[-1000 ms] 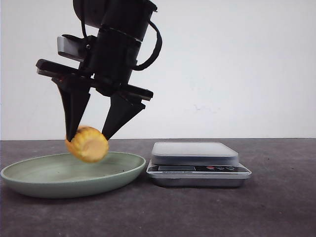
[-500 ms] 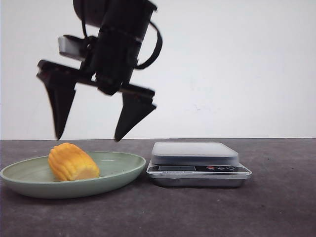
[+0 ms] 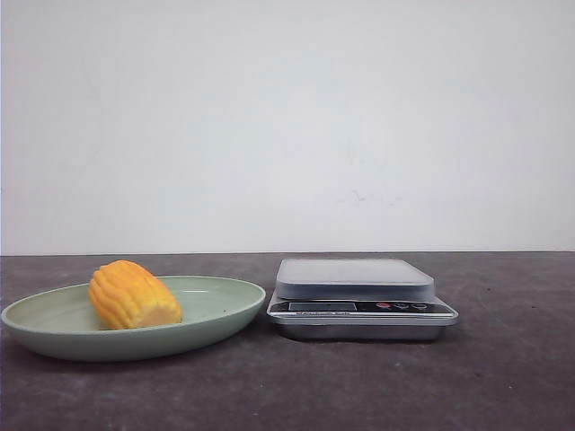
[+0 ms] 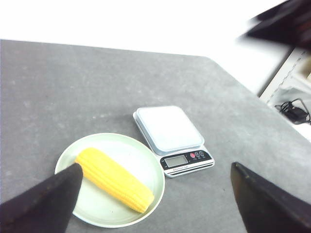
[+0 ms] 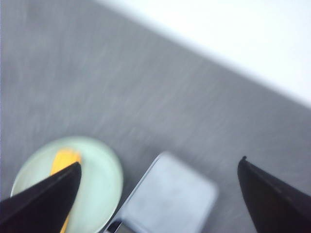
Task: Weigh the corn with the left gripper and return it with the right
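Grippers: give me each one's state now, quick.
Left gripper: open, empty, high above the yellow corn cob lying on the pale green plate.
Right gripper: open, empty.

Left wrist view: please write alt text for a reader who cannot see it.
A yellow corn cob lies on its side in a pale green plate on a grey table, with a small digital scale beside the plate, its platform bare. The left gripper hangs above, its two black fingers wide apart and holding nothing.
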`<state>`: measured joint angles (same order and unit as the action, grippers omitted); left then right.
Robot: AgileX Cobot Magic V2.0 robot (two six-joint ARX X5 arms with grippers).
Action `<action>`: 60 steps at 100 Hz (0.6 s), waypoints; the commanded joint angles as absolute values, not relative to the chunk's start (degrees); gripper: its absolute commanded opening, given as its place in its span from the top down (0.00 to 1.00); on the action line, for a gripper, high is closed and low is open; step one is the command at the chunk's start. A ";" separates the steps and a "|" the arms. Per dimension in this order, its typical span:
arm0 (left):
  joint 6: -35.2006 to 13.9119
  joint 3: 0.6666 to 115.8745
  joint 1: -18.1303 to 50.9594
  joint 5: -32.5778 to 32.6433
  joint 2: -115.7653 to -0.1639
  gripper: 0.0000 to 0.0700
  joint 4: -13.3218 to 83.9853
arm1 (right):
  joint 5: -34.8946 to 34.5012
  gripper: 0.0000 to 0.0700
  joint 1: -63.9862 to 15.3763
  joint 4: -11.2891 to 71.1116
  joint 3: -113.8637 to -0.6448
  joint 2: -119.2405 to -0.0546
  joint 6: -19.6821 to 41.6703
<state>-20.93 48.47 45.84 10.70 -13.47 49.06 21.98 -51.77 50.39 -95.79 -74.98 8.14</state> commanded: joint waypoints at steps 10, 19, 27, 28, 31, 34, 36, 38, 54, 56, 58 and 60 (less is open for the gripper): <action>-20.40 49.10 46.30 10.90 -13.58 0.15 48.36 | 27.42 0.07 -52.49 51.33 -90.52 -62.92 7.49; -20.38 49.10 46.30 10.92 -13.58 0.15 48.40 | 29.34 0.07 -52.47 50.46 -82.98 -54.83 7.49; -20.34 49.10 46.30 10.92 -13.58 0.15 48.40 | 29.63 0.07 -52.49 49.01 -74.98 -47.51 8.69; -20.32 49.10 46.30 10.92 -13.58 0.15 48.38 | 29.61 0.07 -52.49 48.84 -74.02 -46.68 8.93; -20.32 49.10 46.30 10.92 -13.58 0.15 48.40 | 29.56 0.07 -52.49 48.56 -71.31 -44.23 9.61; -20.27 49.10 46.30 10.92 -13.58 0.15 48.40 | 29.58 0.07 -52.49 48.42 -68.82 -41.89 10.33; -20.18 49.10 46.30 10.92 -13.61 0.15 48.40 | 29.58 0.07 -52.49 48.45 -67.29 -40.40 10.76; -20.12 49.10 46.30 10.92 -13.61 0.15 48.40 | 29.58 0.07 -52.49 48.45 -65.89 -39.05 11.35; -19.73 49.10 46.30 10.94 -13.61 0.15 48.86 | 29.58 0.07 -52.49 48.75 -58.48 -29.76 14.72; -19.68 49.10 46.30 10.94 -13.61 0.15 48.93 | 29.61 0.07 -52.49 48.75 -58.04 -28.93 14.72; -19.64 49.10 46.30 10.96 -13.61 0.16 48.99 | 29.61 0.07 -52.49 48.77 -57.74 -28.18 14.70; -19.55 49.10 46.30 10.96 -13.61 0.16 49.08 | 29.63 0.07 -52.47 48.77 -57.49 -27.55 14.70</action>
